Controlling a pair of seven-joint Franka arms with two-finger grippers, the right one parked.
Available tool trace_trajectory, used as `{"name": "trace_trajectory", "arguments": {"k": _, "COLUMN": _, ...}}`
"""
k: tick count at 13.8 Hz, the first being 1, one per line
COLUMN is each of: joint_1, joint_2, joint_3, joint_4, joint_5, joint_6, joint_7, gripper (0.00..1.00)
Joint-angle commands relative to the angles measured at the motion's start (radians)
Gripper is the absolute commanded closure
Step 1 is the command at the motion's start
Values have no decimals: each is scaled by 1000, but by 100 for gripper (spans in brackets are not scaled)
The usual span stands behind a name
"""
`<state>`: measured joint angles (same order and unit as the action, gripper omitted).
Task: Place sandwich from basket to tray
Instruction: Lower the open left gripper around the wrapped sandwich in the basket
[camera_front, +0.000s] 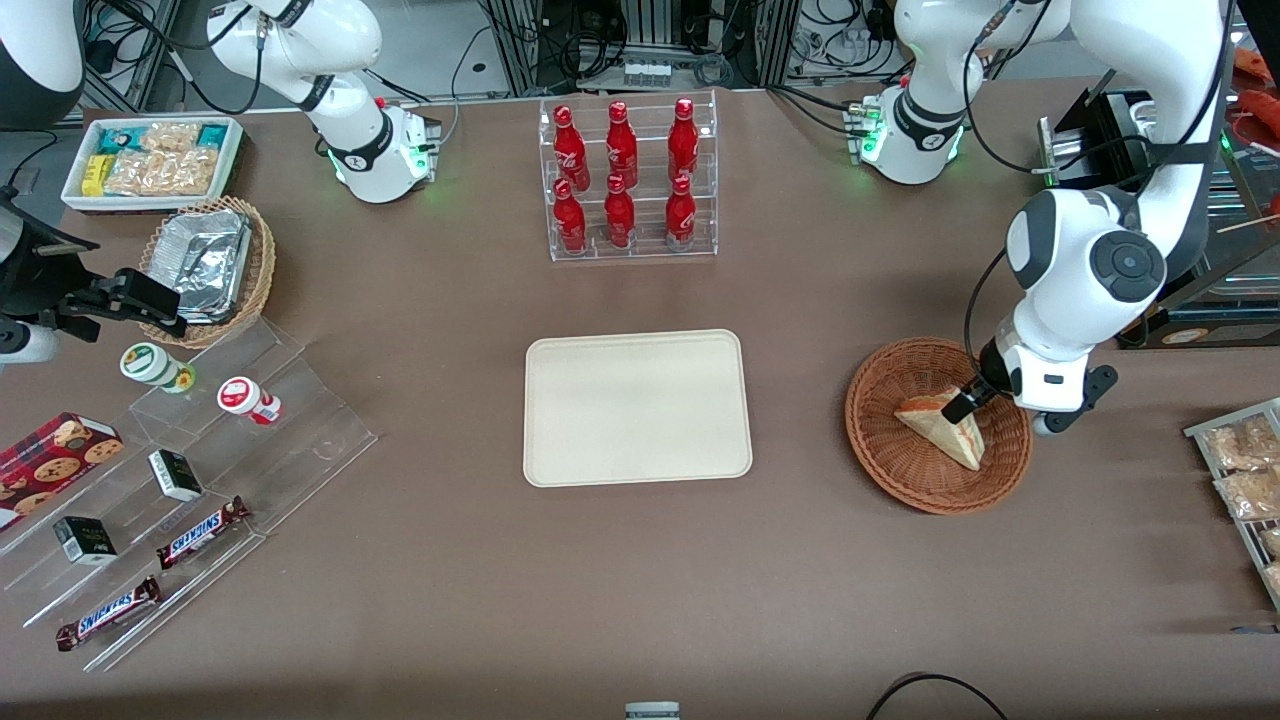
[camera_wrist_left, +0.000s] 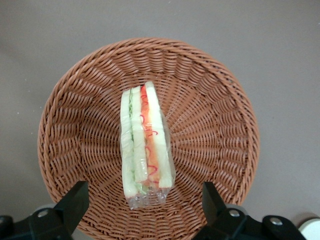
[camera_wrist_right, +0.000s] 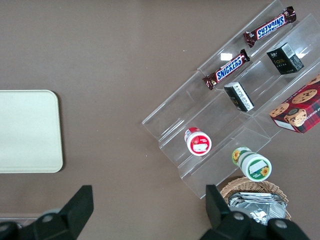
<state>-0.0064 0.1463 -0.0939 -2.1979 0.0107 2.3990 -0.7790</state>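
Fingers of the gripper are held apart over the basket; the sandwich should be straddled squarely, then carried toward nine o'clock onto the tray.

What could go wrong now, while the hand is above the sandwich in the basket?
1. The open hand is above the sandwich, which stands on its narrow edge; closing off-centre could tip it.
2. Its clear wrap looks slippery, so it may slide out when lifted.
3. The fingers hang well above the basket weave but might catch it when lowered.
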Motion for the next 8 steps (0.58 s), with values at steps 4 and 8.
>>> {"name": "trace_trajectory", "arguments": {"k": 4, "joint_1": -1, "joint_2": 42, "joint_3": 3, "joint_4": -26, "joint_5": 8, "joint_6": 74, "joint_7": -71, "gripper": 0}}
{"name": "trace_trajectory", "arguments": {"k": 8, "joint_1": -1, "joint_2": 78, "joint_3": 3, "joint_4": -33, "joint_5": 6, "joint_6": 114, "joint_7": -85, "gripper": 0}}
